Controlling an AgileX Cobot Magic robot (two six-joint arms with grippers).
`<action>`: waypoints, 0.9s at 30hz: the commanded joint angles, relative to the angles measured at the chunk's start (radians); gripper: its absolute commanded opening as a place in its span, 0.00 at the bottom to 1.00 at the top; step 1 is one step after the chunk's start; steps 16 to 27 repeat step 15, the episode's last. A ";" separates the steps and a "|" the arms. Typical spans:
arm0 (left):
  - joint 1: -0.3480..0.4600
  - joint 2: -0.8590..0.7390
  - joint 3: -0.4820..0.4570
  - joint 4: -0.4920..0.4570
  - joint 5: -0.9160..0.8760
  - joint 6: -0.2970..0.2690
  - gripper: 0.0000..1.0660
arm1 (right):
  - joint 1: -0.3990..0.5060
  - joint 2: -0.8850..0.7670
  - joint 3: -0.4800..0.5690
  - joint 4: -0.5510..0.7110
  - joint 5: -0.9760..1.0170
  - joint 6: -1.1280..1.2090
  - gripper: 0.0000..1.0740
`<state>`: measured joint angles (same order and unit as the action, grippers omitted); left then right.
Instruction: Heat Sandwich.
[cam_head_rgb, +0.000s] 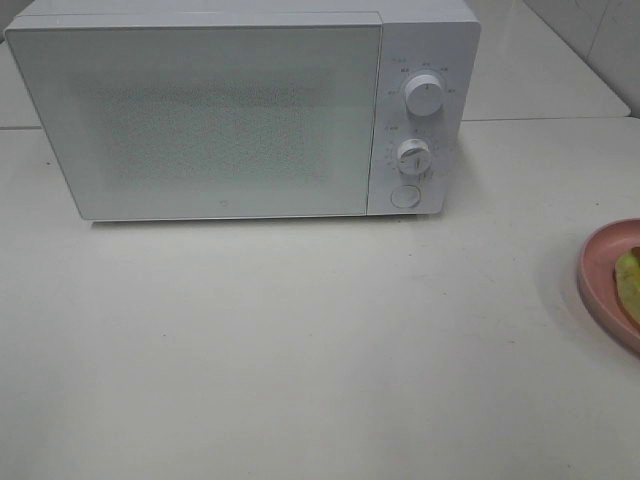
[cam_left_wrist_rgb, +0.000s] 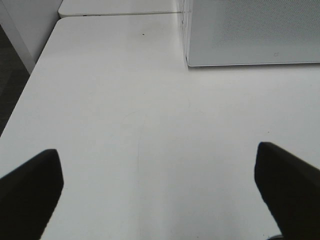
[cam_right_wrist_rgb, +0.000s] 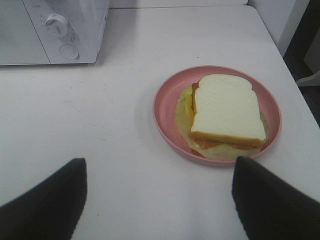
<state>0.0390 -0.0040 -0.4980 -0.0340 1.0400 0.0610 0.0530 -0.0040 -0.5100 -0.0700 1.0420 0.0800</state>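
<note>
A sandwich (cam_right_wrist_rgb: 227, 112) lies on a pink plate (cam_right_wrist_rgb: 165, 107) at the table's (cam_head_rgb: 300, 350) right edge, well apart from the closed white microwave (cam_head_rgb: 200, 110) at the back. Both the left gripper (cam_left_wrist_rgb: 160, 192) and right gripper (cam_right_wrist_rgb: 160, 197) are spread wide, holding nothing.

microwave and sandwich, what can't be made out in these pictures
- Microwave interior: exterior high view, hidden behind the shut, frosted door.
- Dial labels: exterior high view, too small to read.
- Sandwich: exterior high view, cut off with its pink plate by the right edge; whole only in the right wrist view.
- Both arms: absent from the exterior high view.
</note>
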 joint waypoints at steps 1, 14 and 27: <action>-0.006 -0.029 0.003 -0.003 -0.001 -0.007 0.95 | -0.006 -0.020 0.004 0.001 -0.005 -0.008 0.71; -0.006 -0.029 0.003 -0.003 -0.001 -0.007 0.95 | -0.006 -0.020 0.004 0.001 -0.005 -0.008 0.71; -0.006 -0.029 0.003 -0.003 -0.001 -0.007 0.95 | -0.006 -0.020 0.004 0.001 -0.005 -0.008 0.71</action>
